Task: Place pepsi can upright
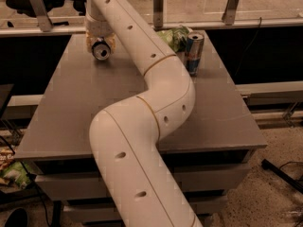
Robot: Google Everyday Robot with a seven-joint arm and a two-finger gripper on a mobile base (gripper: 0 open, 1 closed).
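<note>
Seemingly sideways pepsi can (101, 50) at tool (100, 42)

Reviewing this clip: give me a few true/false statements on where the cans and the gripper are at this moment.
1. The pepsi can lies on its side, a silver end towards the camera. True.
2. The gripper is at the table's near right corner. False: it is at the far left of the table, right at the pepsi can.
3. The tall slim can stands upright. True.
4. The two cans touch. False: they are well apart, with the arm crossing between them.
</note>
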